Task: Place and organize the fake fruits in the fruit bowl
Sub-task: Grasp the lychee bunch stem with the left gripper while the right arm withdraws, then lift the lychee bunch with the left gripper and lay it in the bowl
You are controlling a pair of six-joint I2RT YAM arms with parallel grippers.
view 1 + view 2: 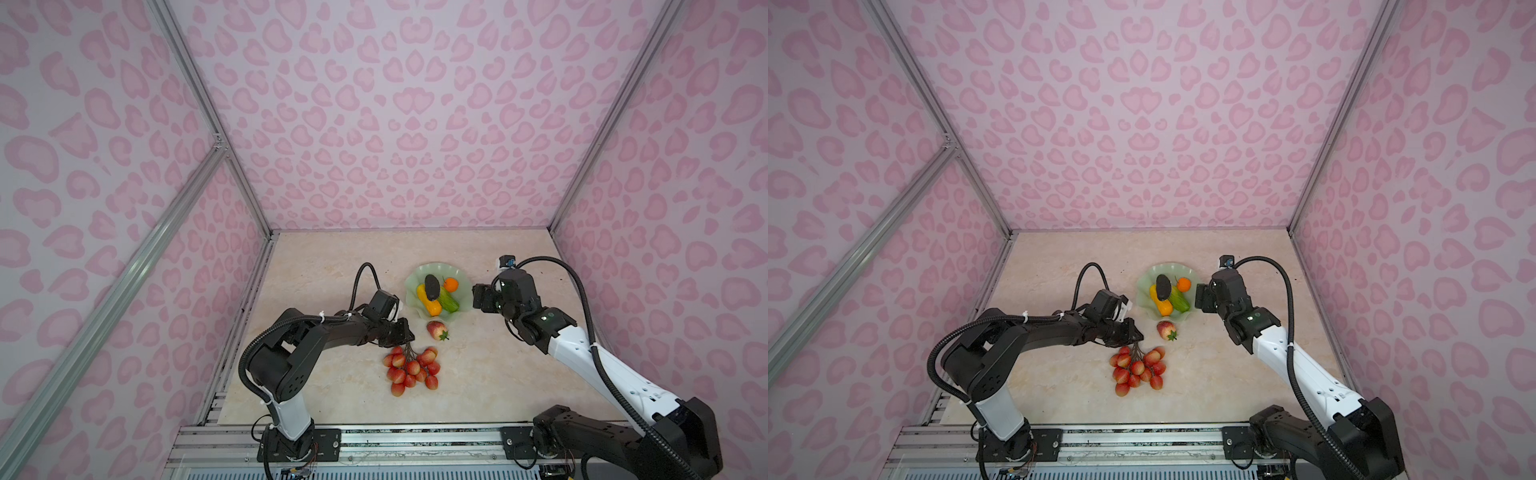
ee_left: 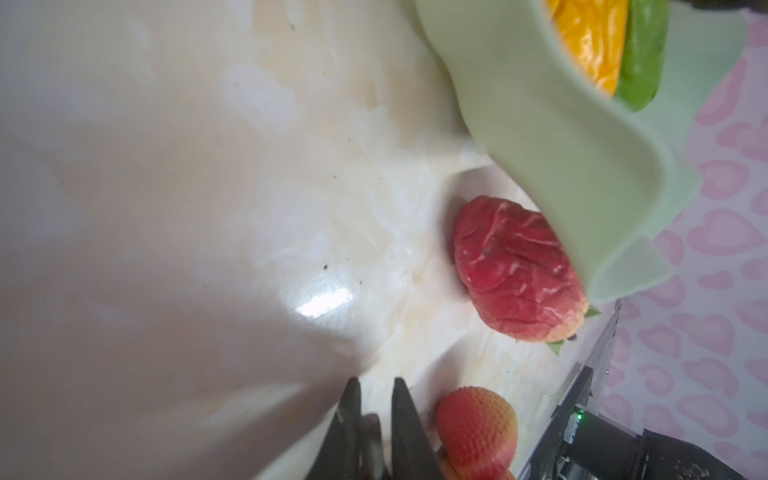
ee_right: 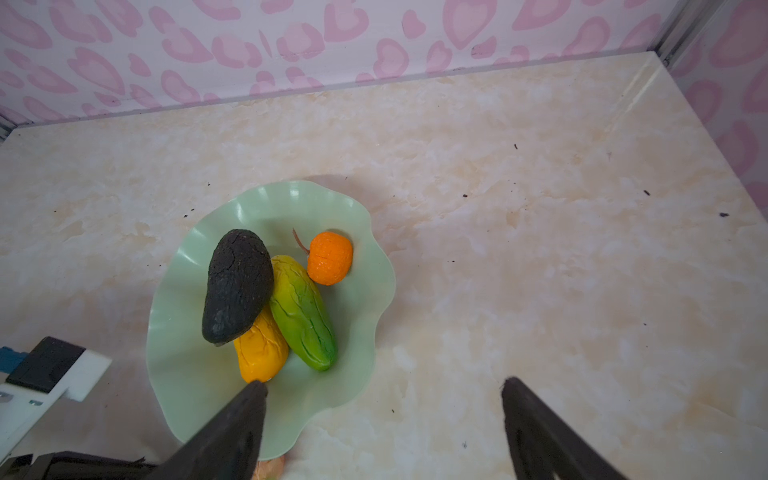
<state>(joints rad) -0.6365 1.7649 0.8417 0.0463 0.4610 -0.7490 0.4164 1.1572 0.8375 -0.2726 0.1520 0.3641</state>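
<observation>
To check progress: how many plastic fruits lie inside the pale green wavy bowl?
4. The dark bumpy avocado lies on the yellow-orange oblong; the green-yellow oblong lies alongside both; the small orange sits by that one's end. A smaller piece underneath could be hidden.

Strawberry (image 1: 436, 329) crowds the bowl's (image 1: 411, 291) six o'clock, right gripper (image 1: 477, 297) sits at three; twelve o'clock side is all open table (image 1: 436, 249).
</observation>
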